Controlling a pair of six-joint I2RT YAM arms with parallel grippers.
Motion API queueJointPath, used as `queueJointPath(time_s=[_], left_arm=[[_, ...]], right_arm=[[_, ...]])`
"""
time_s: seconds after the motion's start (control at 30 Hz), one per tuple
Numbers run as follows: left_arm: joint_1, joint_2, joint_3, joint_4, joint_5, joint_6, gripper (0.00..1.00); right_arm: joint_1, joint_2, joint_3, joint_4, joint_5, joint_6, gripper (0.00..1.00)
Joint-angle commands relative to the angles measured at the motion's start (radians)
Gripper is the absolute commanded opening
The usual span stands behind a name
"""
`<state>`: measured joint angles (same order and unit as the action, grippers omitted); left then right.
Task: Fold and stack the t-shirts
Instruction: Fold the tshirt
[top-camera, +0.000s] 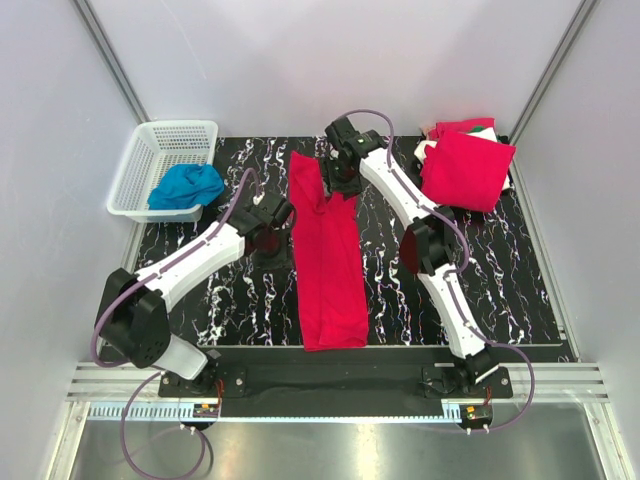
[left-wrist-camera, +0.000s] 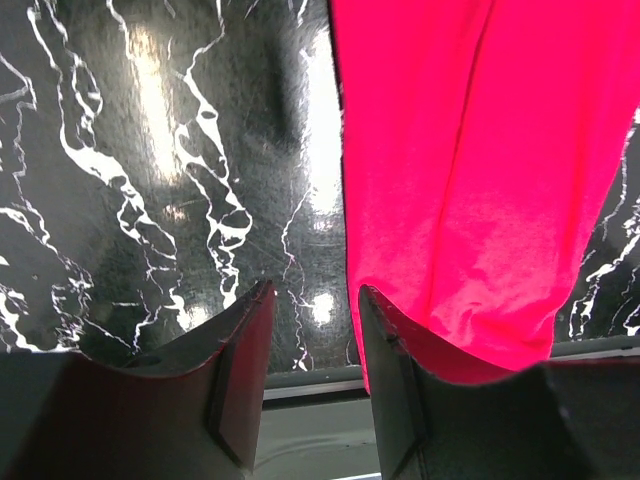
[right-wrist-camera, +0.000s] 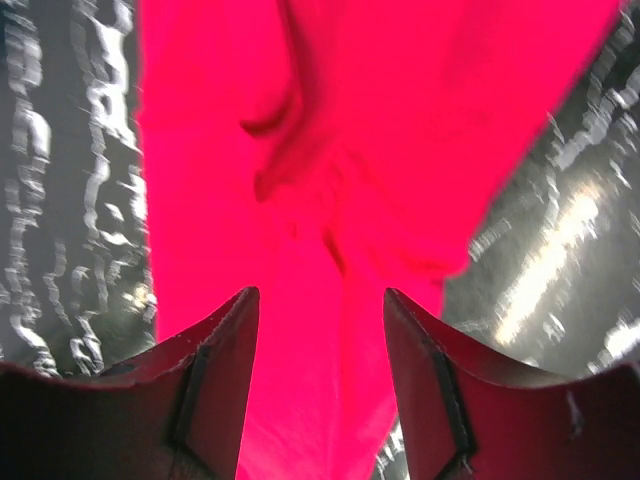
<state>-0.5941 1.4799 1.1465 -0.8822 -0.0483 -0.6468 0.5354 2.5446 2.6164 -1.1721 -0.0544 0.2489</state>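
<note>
Your left hand (left-wrist-camera: 315, 292) stood with jaws apart and empty over bare counter (top-camera: 520, 280); the red t-shirt (top-camera: 328, 260), folded into a long strip, lay just off its right finger. Your right hand (right-wrist-camera: 320, 295), jaws also apart and gripping nothing, hung above that shirt's rumpled far end. The folded stack (top-camera: 468, 168) sat well to its right. Likely risks: the left hand closing on counter and missing the hem, or the right pinching one layer only, which would skew the fold.
</note>
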Motion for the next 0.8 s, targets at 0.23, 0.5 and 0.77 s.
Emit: queueJointPath(time_s=[0.23,0.5,0.77], left_arm=[[-0.001,-0.087,-0.01,-0.038,-0.027,-0.074,0.45],[-0.003,-0.101,-0.04,-0.037,-0.03,-0.094,0.45],[-0.001,-0.086,-0.041,-0.038,-0.031,-0.085,0.45]], right_arm=[[0.008,0.114,0.102,0.22,-0.278,0.096,0.63],[0.008,0.134,0.093,0.233,-0.226,0.067,0.63],[0.008,0.158,0.103,0.252,-0.167,0.046,0.6]])
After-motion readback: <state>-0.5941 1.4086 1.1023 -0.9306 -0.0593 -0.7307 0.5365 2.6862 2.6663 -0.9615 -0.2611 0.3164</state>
